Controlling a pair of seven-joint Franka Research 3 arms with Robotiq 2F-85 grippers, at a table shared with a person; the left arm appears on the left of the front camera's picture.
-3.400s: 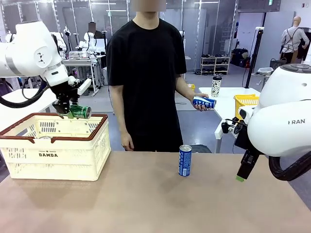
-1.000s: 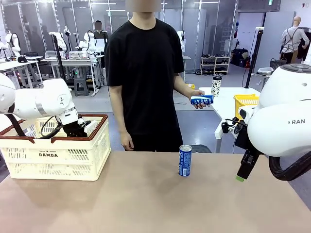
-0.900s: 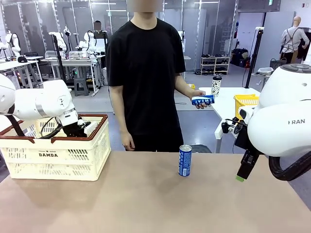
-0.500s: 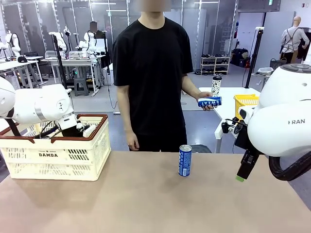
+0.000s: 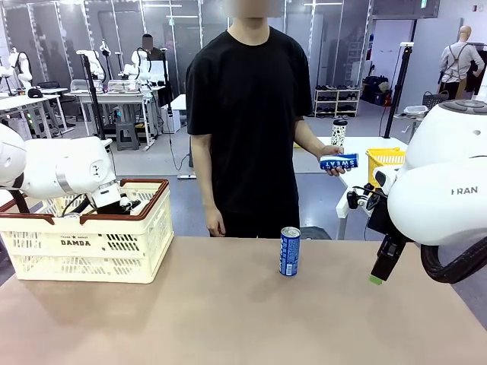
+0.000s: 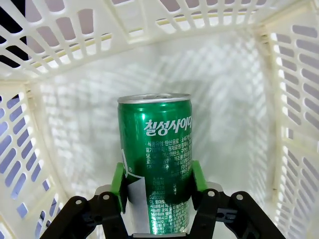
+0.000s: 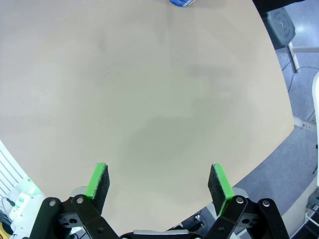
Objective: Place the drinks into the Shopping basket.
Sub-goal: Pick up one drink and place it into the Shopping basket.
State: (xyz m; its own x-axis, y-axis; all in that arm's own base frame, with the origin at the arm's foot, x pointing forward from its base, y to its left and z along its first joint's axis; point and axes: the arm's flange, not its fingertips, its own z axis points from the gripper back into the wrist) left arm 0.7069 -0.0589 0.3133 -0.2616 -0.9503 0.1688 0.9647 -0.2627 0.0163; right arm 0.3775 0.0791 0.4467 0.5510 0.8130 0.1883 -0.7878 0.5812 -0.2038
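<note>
Smooth green metal can (image 6: 154,129), cylindrical, inside lattice-plastic Shopping basket (image 6: 294,99); left pincer (image 6: 158,175) pads flanking it (grip unclear); right pincer (image 7: 159,174) spread.

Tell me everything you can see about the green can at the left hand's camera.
The green can is a small metal cylinder, glossy green with white Korean lettering, fine print below it and a silver top rim. It looks undented. It sits lengthwise between the green pads of the left hand, top pointing away from the wrist, inside the Shopping basket. Whether the pads grip it, or whether it touches the basket, is unclear.
</note>
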